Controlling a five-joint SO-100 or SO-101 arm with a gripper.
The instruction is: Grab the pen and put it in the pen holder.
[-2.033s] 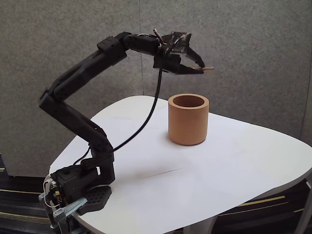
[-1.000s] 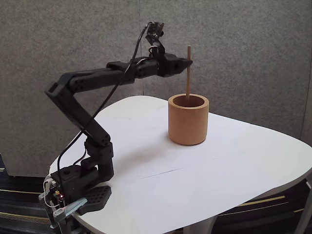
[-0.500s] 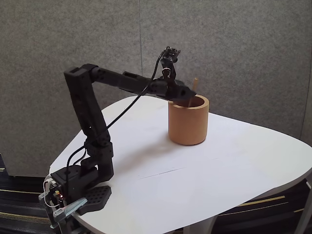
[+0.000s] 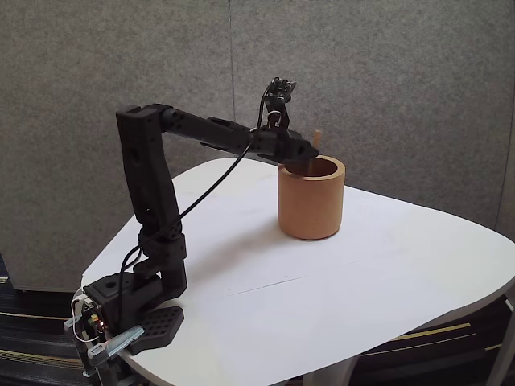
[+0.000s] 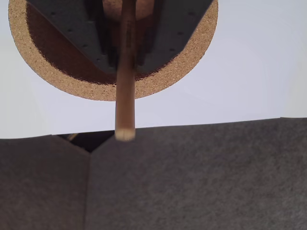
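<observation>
The pen (image 5: 125, 81) is a thin, straight, light tan stick with a blunt cut end, its grain blurred in the wrist view because it runs so close to the lens. There it lies between the two dark fingers of the gripper (image 5: 125, 28), which close in on it from either side and appear clamped on its shaft (the contact itself is too blurred to be certain), while its free end sticks out past the cup's rim toward the grey wall. The cup (image 5: 201, 43) shows a speckled, cork-like rim and a shadowed inside beneath the fingers. In the fixed view the gripper (image 4: 310, 153) sits at the cup's (image 4: 311, 201) back rim, and just the pen's (image 4: 317, 137) top end pokes up above the opening, the rest hidden inside. That view also shows the arm's base at the edge of the white table (image 4: 386, 281), and a black cable (image 4: 213, 181) looping along the arm.
</observation>
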